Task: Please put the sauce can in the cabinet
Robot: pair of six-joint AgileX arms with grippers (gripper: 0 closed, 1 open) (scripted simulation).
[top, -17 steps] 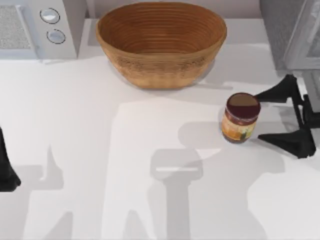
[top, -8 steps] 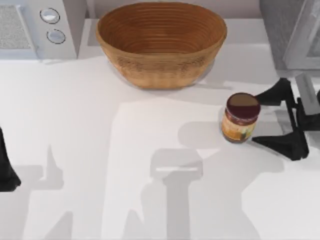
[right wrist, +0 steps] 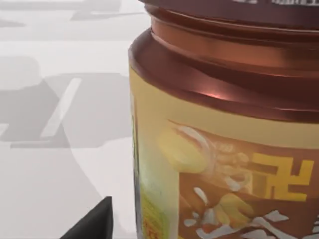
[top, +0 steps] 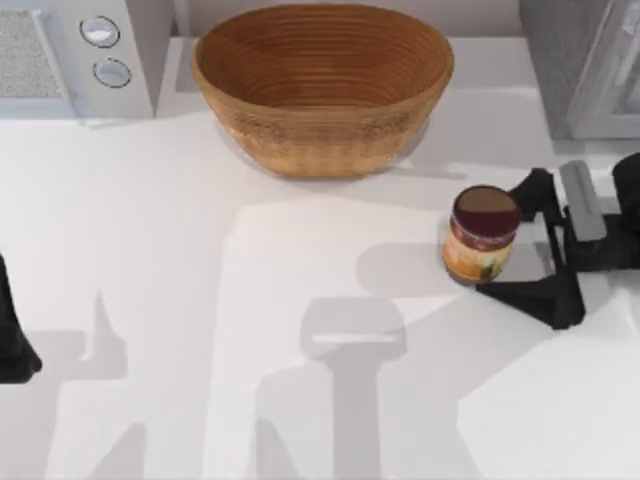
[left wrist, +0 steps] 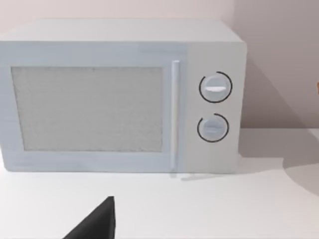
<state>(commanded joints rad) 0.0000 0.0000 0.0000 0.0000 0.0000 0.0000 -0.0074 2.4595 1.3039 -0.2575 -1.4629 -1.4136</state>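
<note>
Top view: the sauce can (top: 482,237) stands upright on the white bench (top: 200,330), toward 3 o'clock from the bench's middle, its dark maroon lid facing up and its orange-yellow label turned toward 6 o'clock. The right end effector (top: 505,238) sits at the can's 3 o'clock side with its black fingers spread wide; one fingertip (top: 527,188) lies at the can's 2 o'clock, the other (top: 520,292) at its 5 o'clock, so the can stands at the mouth of the opening, near the tips. Whether either tip touches the can cannot be told. The woven basket (top: 322,88) rests at 12 o'clock, well apart from the can. The cabinet (top: 580,65) fills the 1 o'clock corner, its speckled grey side beside a pale framed door. A light grey microwave (top: 75,55) with two round knobs stands in the 11 o'clock corner.

In the right wrist view the sauce can (right wrist: 227,129) looms close, label and copper-brown shoulder plain.

The left end effector (top: 14,335) is parked at the 9 o'clock edge; its opening cannot be told. The left wrist view faces the microwave (left wrist: 119,94).
</note>
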